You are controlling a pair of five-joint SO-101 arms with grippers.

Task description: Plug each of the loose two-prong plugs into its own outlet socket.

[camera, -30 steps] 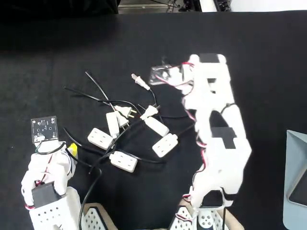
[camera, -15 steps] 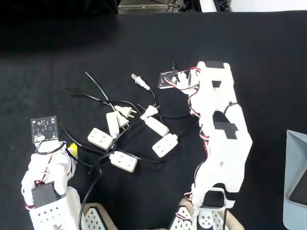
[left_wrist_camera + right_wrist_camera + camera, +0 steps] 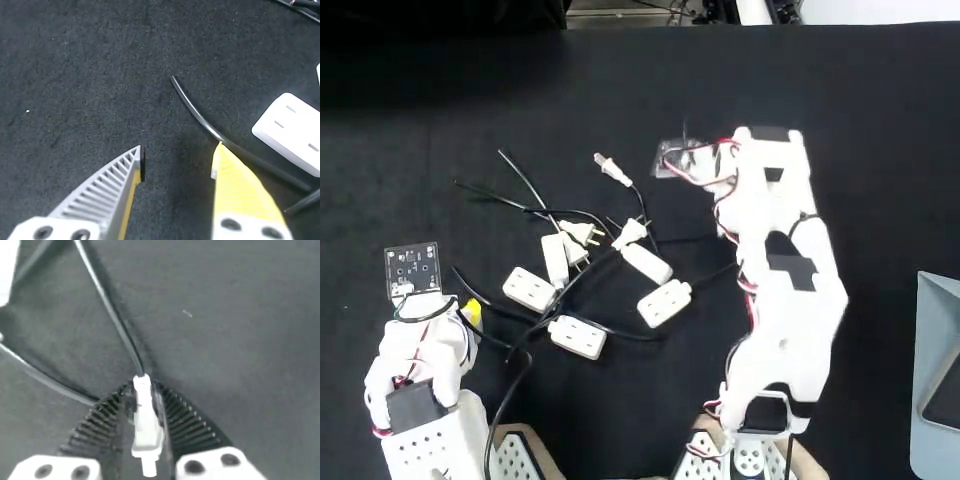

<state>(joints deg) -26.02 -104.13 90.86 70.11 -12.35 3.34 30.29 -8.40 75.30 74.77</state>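
Right gripper pinches white two-prong plug by its body, probably to carry it. Left gripper spread, beside outlet socket.

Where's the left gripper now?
The left gripper hangs open above the table, a black cord by its yellow finger and a white outlet socket just beyond; in the high view, that is the near left.
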